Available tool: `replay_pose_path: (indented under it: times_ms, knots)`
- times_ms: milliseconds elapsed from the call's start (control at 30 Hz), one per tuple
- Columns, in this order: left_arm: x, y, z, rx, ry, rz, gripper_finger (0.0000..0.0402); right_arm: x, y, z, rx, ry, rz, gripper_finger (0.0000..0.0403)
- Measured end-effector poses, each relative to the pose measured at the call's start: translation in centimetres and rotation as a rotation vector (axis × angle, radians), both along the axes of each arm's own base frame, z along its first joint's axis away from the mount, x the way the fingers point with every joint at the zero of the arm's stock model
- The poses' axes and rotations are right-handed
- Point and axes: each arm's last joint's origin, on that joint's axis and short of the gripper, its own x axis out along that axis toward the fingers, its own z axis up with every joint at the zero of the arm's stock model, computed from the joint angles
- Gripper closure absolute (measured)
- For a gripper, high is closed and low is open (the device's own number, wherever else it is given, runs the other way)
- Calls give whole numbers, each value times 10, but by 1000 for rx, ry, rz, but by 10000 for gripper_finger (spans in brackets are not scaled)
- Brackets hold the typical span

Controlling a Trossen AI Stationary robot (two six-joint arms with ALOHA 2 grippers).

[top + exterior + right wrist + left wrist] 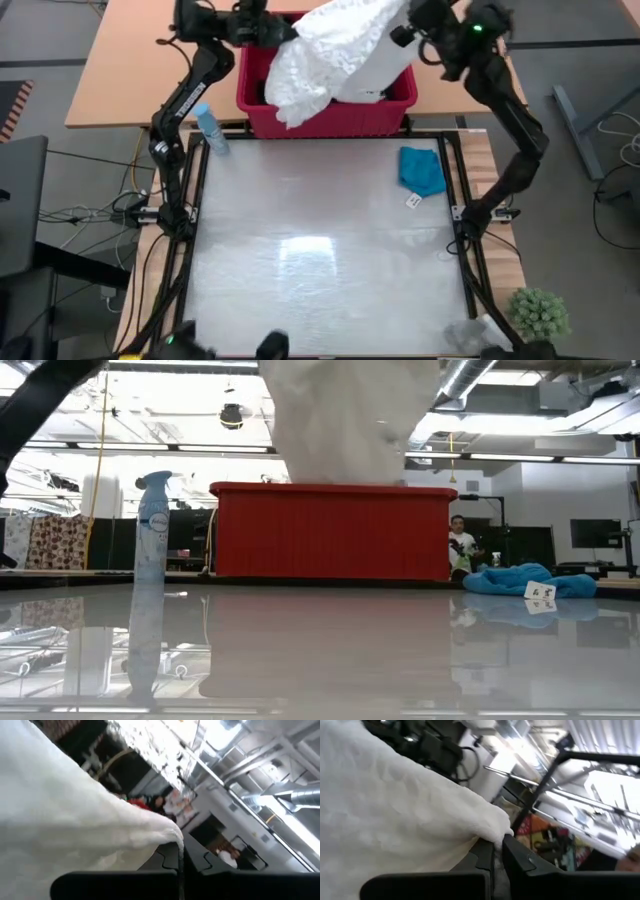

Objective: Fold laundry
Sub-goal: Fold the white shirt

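Note:
A white lacy-textured garment point(335, 50) is lifted over the red slotted basket point(330, 118) at the table's far edge. It is spread between my left gripper point(287, 30) and my right gripper point(402, 32), both shut on it. In the low view its lower part point(345, 420) hangs down to the basket's rim point(330, 488). A small teal garment point(422, 170) lies crumpled on the table at the far right, with a white tag point(413, 201) beside it. Dark cloth point(262, 92) shows inside the basket. My left gripper point(498, 842) pinches a bunched edge of the white garment point(495, 830) between its two fingers. The cloth drapes away from the fingers and hangs toward the basket. How many layers are in the pinch cannot be told. My right gripper point(180, 849) pinches a rounded corner of the white garment point(170, 836) between its two shut fingers. From there the cloth spreads off toward the other arm, lifted above the basket. How many layers it holds cannot be told.
A blue-capped spray bottle point(210, 128) stands at the table's far left, beside the basket. A small green plant point(540, 312) sits past the near right corner. The shiny tabletop point(320, 260) lies bare in the middle. A person point(460, 545) sits in the room behind.

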Motion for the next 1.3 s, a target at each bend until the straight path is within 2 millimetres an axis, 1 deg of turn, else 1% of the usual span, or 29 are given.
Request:
replay_pose_path:
  times_ms: [133,267,367,467,567,633,700,767,867,967,1033,1100,1167,1200,1233,1300]
  knots:
    - [-7,-27,17,80,-50,-20,401,1,24,7,-9,-29,61,383]
    - [-17,-51,31,135,-65,-62,401,12,44,6,9,-20,122,383]
    - [-22,-63,37,147,-56,-86,401,21,59,4,17,-1,146,383]
    - [-24,-69,40,140,-44,-100,401,30,71,2,35,21,132,383]
    - [-25,-71,40,154,-44,-96,401,36,81,-2,67,32,93,383]
    - [-23,-69,38,160,-28,-95,401,38,86,-5,94,51,62,383]
    - [-17,-63,30,136,7,-92,401,39,88,-9,131,63,26,383]
    - [-8,-55,18,99,50,-90,401,39,87,-17,183,72,7,383]
    - [10,-40,-10,32,135,-92,401,38,82,-31,273,87,-12,383]
    - [30,-25,-50,-63,253,-96,401,34,75,-47,365,115,-55,383]
    - [43,-17,-83,-131,344,-80,401,28,69,-56,421,139,-98,383]
    - [51,-12,-117,-211,450,-28,401,22,63,-63,462,158,-143,383]
    - [54,-7,-150,-283,579,52,401,18,58,-68,487,185,-178,383]
    - [53,-6,-165,-299,649,107,401,16,56,-69,496,196,-191,383]
    - [49,-4,-178,-298,726,174,401,15,55,-71,502,209,-202,383]
    - [37,-5,-198,-230,913,328,401,12,53,-73,516,239,-211,383]
